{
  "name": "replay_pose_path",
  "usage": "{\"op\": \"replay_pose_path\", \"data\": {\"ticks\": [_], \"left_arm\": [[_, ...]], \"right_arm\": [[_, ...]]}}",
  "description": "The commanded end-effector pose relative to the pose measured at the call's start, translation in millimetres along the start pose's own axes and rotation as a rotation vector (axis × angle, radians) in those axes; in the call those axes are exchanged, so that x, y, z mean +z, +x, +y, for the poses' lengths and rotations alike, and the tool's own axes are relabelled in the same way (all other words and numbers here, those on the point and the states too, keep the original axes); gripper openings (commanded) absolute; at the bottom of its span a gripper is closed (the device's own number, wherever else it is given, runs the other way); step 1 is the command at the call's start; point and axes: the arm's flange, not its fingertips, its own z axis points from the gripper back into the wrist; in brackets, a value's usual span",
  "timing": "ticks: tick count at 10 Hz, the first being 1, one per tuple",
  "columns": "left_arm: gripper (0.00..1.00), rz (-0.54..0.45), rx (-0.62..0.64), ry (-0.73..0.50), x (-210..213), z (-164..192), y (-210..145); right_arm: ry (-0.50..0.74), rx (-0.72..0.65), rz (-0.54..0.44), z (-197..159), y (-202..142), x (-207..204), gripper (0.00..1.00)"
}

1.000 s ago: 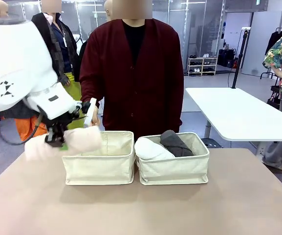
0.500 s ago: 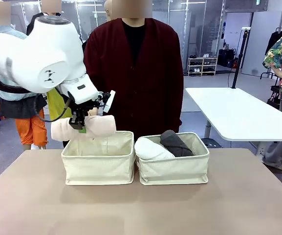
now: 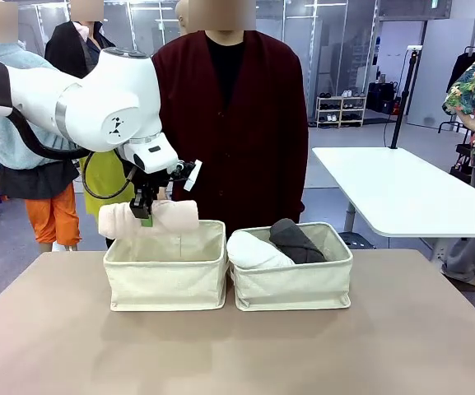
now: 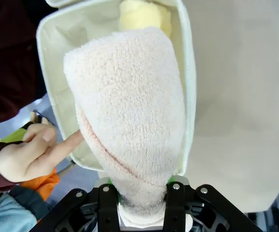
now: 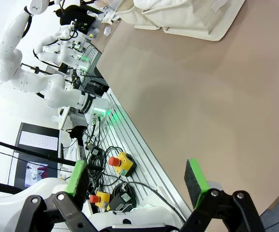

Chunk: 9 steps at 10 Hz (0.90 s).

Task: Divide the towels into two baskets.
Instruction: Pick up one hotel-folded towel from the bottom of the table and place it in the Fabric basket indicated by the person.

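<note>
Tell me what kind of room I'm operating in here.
Probably a robotics lab or data-collection hall set in an open showroom-like space: other white robot arms stand at benches, emergency-stop buttons sit by cabling, and glass partitions and a shoe rack lie behind the person.

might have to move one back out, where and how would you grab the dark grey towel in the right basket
Grip the dark grey towel across its raised middle, coming straight down from above. It lies slanted on top, leaning against the white towel, and its upper part rises above the right basket's rim. Set the fingers across the roll's width, since the soft walls block a side approach.
</note>
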Motion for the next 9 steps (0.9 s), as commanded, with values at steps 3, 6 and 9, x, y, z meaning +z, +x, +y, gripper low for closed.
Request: {"op": "replay_pose_path", "data": {"ticks": [3,6,9], "left_arm": [[0.37,0.041,-0.101,0.019,-4,-17,-4],[0.37,-0.052,-0.208,0.01,-39,10,-15],[0.37,-0.093,-0.199,-0.028,-75,33,-12]], "right_arm": [[0.002,0.012,-0.006,4,-2,1,1.0],[0.002,0.012,-0.006,4,-2,1,1.0],[0.002,0.012,-0.006,4,-2,1,1.0]]}}
